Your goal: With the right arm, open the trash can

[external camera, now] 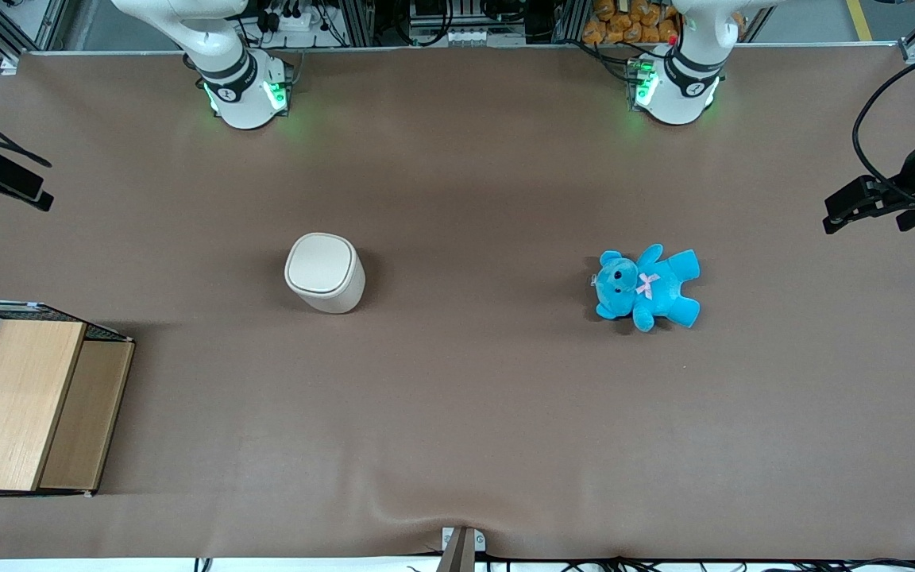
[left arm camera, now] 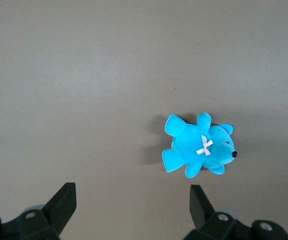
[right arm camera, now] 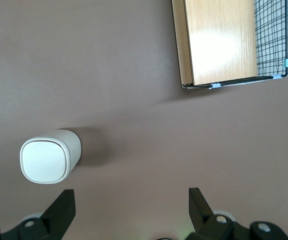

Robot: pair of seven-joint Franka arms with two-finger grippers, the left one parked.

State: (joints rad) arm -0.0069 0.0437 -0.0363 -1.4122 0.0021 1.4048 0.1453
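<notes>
On the brown table, we logged the following:

trash can (external camera: 324,272): stood upright near the table's middle, toward the working arm's end; flat lid shut flush with the rounded-square top. We saw the same closed lid in the right wrist view (right arm camera: 48,156).

gripper (right arm camera: 128,205): hung high above the table, well apart from the trash can; the two black fingers (right arm camera: 62,206) were spread wide with nothing between them (we saw only bare table in the gap). We saw it from its own wrist camera.

right arm (external camera: 223,63): we saw its base and lower links at the table edge farthest from the front camera, green lights on at the base.

blue teddy (external camera: 646,286): lay on its back toward the parked arm's end, well apart from the trash can; pink bow on its chest.

wooden box (external camera: 25,397): sat at the working arm's end of the table, nearer the front camera than the trash can, with wire mesh along one side.
</notes>
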